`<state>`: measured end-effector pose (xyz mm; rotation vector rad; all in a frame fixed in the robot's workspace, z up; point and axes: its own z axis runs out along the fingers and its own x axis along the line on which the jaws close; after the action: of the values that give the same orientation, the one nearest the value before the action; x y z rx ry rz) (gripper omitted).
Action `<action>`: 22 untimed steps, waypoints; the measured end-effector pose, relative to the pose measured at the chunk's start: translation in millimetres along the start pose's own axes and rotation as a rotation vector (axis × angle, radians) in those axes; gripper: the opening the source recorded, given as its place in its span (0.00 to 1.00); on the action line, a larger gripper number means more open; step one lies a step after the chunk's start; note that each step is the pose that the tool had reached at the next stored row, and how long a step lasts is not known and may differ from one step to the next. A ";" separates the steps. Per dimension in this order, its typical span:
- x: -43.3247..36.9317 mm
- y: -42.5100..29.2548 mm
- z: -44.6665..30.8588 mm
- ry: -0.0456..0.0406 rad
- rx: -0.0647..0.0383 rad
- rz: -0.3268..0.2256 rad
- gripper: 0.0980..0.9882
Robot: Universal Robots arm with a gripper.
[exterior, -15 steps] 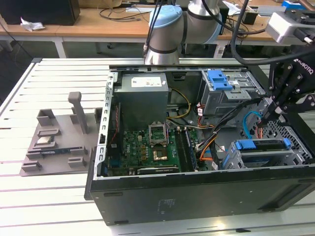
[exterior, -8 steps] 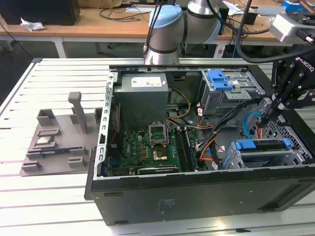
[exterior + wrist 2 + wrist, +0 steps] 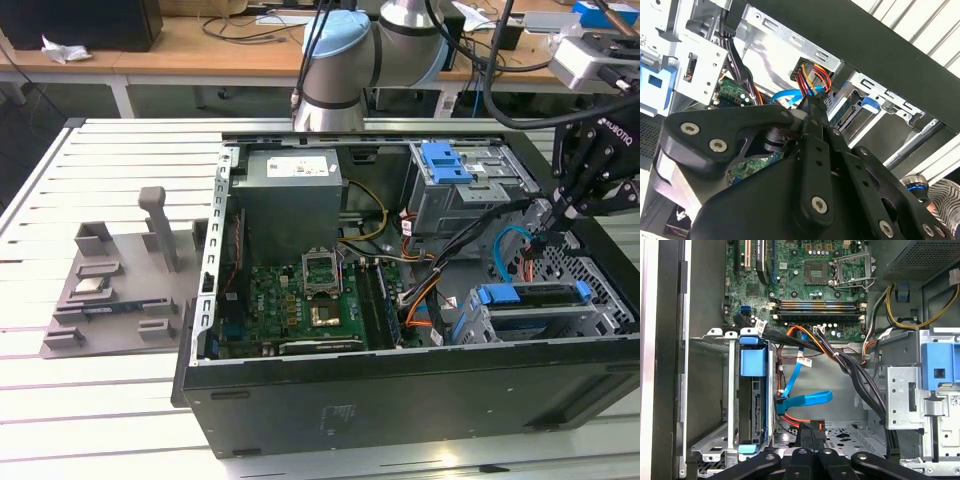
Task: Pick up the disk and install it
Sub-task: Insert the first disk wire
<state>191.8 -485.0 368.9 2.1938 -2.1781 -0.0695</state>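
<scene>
The disk [image 3: 530,296] sits on edge in the lower drive cage of the open computer case, its blue bracket [image 3: 751,362] showing at both ends. In the second wrist view a blue tab of the bracket [image 3: 867,104] shows in the cage. My gripper [image 3: 548,226] hangs inside the case at the exterior view's right, just behind the cage. Its black fingers [image 3: 810,434] are closed together just above a bundle of red, yellow and orange power wires [image 3: 809,82]. The plug on the wires is in view.
A loose blue data cable [image 3: 805,400] lies beside the cage. An upper drive bay with a blue latch [image 3: 446,160], the motherboard [image 3: 300,300] and the power supply [image 3: 290,195] fill the case. A grey moulded stand [image 3: 130,280] lies on the table at the exterior view's left.
</scene>
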 end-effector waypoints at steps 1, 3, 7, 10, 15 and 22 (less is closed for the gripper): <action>0.0 0.0 0.1 0.0000 0.000 0.000 0.02; 0.0 0.0 0.1 0.0001 0.000 0.000 0.15; -0.1 -0.1 0.8 0.0030 0.000 0.001 0.30; 0.0 -0.7 2.0 0.0291 0.000 0.022 0.30; -0.1 -1.4 12.1 0.0434 -0.001 0.043 0.30; 0.2 -1.5 12.2 0.0442 -0.001 0.043 0.08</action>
<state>192.5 -485.3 356.6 2.1257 -2.2006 -0.0199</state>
